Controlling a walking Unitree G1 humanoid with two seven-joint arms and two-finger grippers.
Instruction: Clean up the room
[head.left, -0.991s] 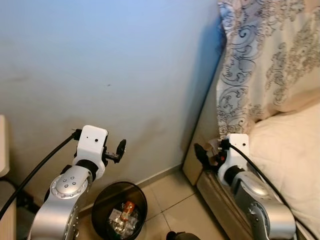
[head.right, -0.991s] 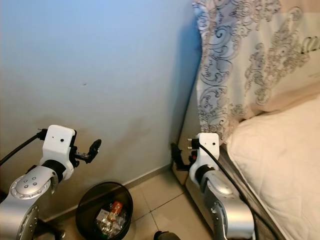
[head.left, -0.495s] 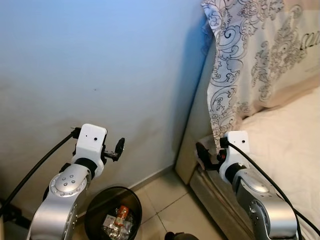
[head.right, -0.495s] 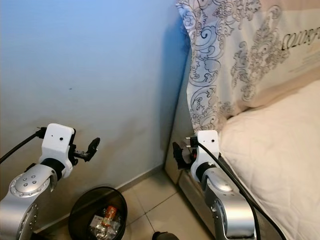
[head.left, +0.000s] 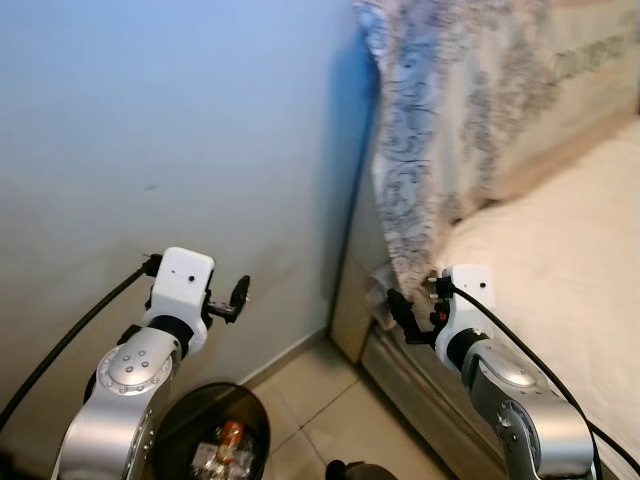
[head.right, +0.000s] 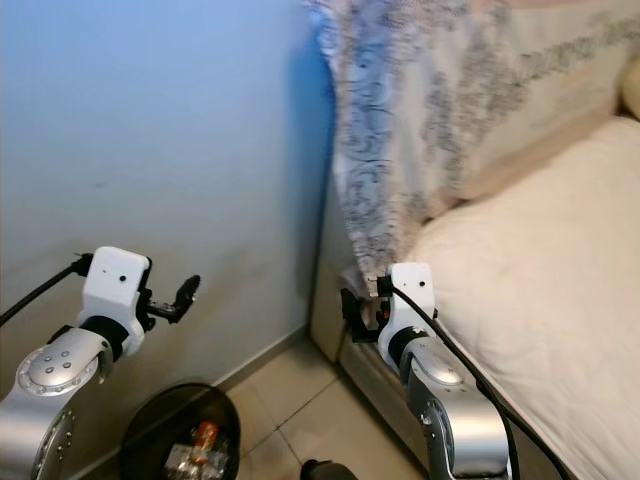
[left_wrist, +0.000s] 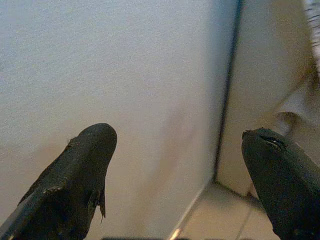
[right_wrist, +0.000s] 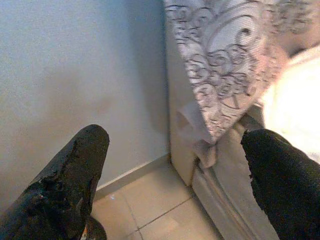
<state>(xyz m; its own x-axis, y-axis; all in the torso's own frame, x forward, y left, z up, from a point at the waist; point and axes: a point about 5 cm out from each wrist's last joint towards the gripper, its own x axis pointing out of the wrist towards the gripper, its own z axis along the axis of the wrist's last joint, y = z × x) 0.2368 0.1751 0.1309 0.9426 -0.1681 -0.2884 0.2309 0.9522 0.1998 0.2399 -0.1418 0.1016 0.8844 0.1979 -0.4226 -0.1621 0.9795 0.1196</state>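
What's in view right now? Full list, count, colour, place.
round black trash bin: 1, black, on the tiled floor by the wall, holding mixed litter.
plain pale blue wall: 1, blue-grey, ahead.
beige floor tiles: beige, between bin and bed.
swirl-patterned pillow: 1, white and grey, propped at the bed's head.
cream mattress: 1, cream, to the right.
crumpled cloth: 1, greyish, hanging at the bed corner under the pillow.
left gripper: jaws open, raised above the bin.
right gripper: jaws open, near the bed corner.
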